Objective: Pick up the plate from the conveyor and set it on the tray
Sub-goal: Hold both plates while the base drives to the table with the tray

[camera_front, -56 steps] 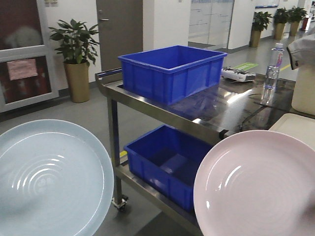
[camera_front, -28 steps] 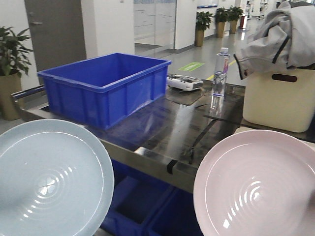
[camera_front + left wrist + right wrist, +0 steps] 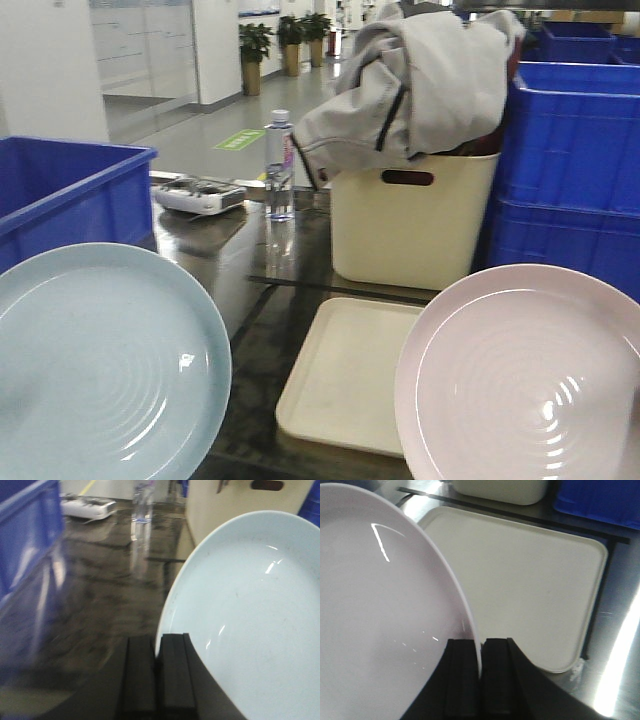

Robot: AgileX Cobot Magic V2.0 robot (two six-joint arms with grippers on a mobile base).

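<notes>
Both plates pinched at the rim; tray under right side.
My right gripper (image 3: 480,647) clamps the pink plate (image 3: 385,605), my left gripper (image 3: 156,645) the blue plate (image 3: 250,615). The tray (image 3: 530,580) lies flat just ahead and below the right one, the nearer arm.

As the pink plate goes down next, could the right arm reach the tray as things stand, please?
Probably yes. The tray lies bare ahead of the right gripper, with nothing between them; its jaws are shut on the pink plate.
</notes>
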